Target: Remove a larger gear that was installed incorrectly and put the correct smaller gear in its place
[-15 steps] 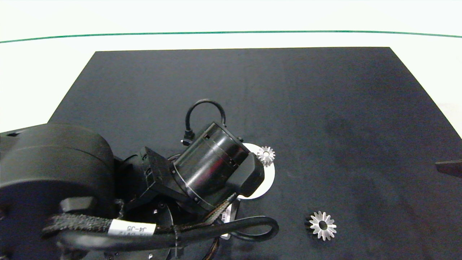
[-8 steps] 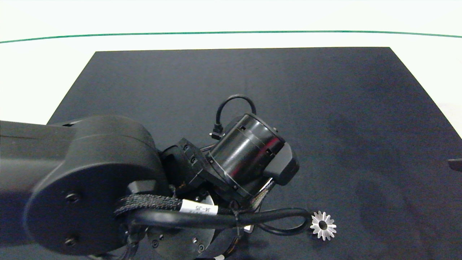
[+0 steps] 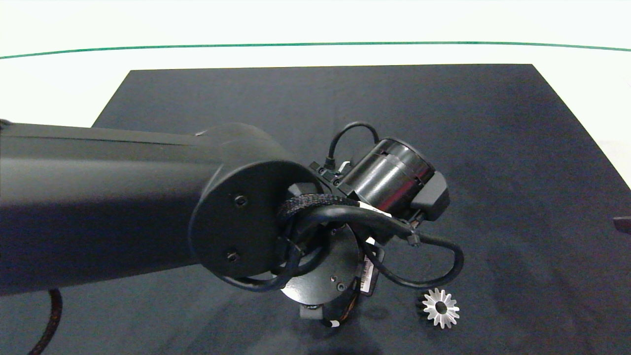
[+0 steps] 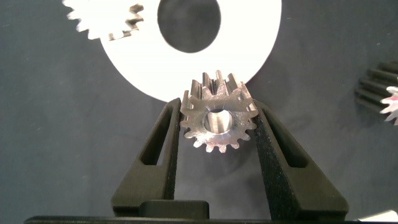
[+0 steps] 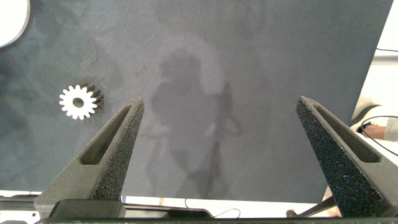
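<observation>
Left gripper pinched the smaller gear over a white ring, larger gear at five o'clock, right gripper fingers spread wide.

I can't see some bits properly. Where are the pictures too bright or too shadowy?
Left wrist view: the white ring plate glares blank white behind the left claw gripping the smaller gear. Right wrist view: soft arm shadows darken the black mat. Head view: the larger gear shines brightly.

From overhead, the left arm blocks the white disc and the left claw completely. The right claw barely shows at the right edge. In the left wrist view, frame edges crop two gears: upper left and right.
</observation>
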Robot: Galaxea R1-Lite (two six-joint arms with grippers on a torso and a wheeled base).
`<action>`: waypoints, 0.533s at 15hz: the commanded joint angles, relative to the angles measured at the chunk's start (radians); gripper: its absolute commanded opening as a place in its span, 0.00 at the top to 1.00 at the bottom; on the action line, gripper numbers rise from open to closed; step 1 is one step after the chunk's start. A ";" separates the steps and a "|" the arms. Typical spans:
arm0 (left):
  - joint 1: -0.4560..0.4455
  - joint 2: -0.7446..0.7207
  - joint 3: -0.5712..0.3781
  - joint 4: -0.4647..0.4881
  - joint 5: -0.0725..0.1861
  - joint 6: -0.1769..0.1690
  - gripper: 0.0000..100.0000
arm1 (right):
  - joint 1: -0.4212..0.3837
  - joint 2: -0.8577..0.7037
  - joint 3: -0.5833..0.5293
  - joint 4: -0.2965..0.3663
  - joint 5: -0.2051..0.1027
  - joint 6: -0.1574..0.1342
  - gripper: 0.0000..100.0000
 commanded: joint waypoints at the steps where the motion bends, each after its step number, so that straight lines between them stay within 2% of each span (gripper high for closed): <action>1: 0.000 0.034 -0.014 0.004 0.003 -0.004 0.81 | 0.000 -0.001 -0.001 0.005 -0.002 0.000 0.00; 8: 0.002 0.049 -0.021 0.002 0.005 -0.007 0.81 | 0.001 0.006 0.002 0.004 -0.001 0.002 0.00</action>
